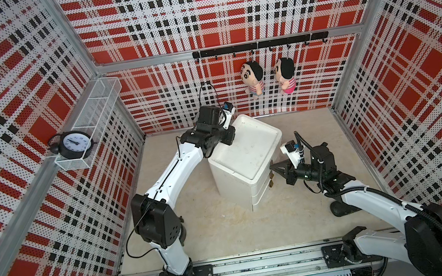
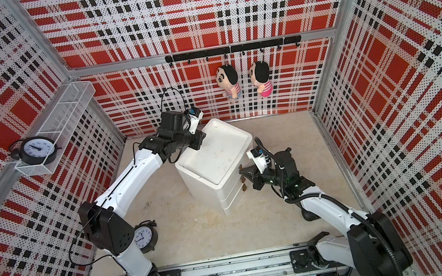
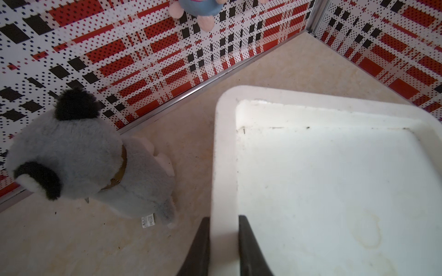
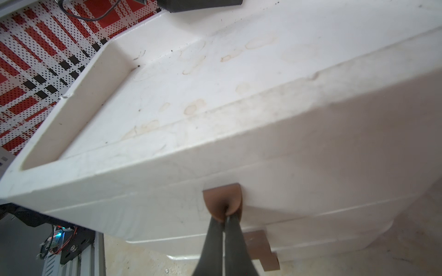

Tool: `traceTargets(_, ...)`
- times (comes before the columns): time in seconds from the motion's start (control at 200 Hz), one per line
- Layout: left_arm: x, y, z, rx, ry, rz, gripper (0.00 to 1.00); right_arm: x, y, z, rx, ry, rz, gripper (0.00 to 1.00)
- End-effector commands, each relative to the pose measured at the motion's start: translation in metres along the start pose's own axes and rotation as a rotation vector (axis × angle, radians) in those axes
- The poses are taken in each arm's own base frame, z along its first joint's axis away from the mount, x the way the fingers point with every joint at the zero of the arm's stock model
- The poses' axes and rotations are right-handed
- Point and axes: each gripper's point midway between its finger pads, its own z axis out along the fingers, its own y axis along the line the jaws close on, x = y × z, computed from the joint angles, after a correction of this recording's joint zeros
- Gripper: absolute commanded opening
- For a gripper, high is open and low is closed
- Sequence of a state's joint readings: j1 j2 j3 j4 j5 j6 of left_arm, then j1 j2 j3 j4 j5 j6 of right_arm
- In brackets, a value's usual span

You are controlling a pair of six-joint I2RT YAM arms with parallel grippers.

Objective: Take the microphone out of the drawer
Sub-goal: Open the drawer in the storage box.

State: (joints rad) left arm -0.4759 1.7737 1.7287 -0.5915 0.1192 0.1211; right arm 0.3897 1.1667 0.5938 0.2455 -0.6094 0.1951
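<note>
In both top views a white cabinet is seen in the middle of the tabletop, its drawer fronts turned to the right and slightly near. All drawers are shut and no microphone is shown; it is judged to lie inside, hidden. The right pincer is set against the top drawer from the right, so the right arm is much the nearer to the fronts. The left pincer is hidden under its own wrist at the cabinet's far left edge.

In the left wrist view the left pincer is seen clamped across the raised rim of the cabinet's top, one finger outside and one inside; the cabinet is thereby steadied.

In the right wrist view the right pincer is closed together on the brown tab of the top drawer. The tab sticks straight out of the front, in line with the pincer, so a straight pull rightward, away from the front, is called for.
</note>
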Motion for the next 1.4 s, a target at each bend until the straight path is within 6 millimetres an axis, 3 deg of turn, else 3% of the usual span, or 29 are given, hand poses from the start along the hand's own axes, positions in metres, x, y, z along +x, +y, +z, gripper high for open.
traceTargets(0.0,0.029,-0.019,0.035,0.049,0.058,0.02,0.03,-0.024,0.002,-0.002,0.005,-0.059,-0.06,0.0)
traceTargets(0.536,0.039,-0.007,0.024,-0.008,0.07,0.005,0.04,-0.004,-0.01,-0.029,0.115,-0.046,-0.017,0.0)
traceTargets(1.062,0.038,-0.008,0.023,-0.009,0.065,-0.005,0.03,0.008,-0.019,-0.058,0.26,-0.065,0.078,0.0)
traceTargets(1.393,0.047,-0.008,0.021,-0.013,0.08,-0.014,0.03,0.017,-0.04,-0.068,0.41,-0.004,0.182,0.0)
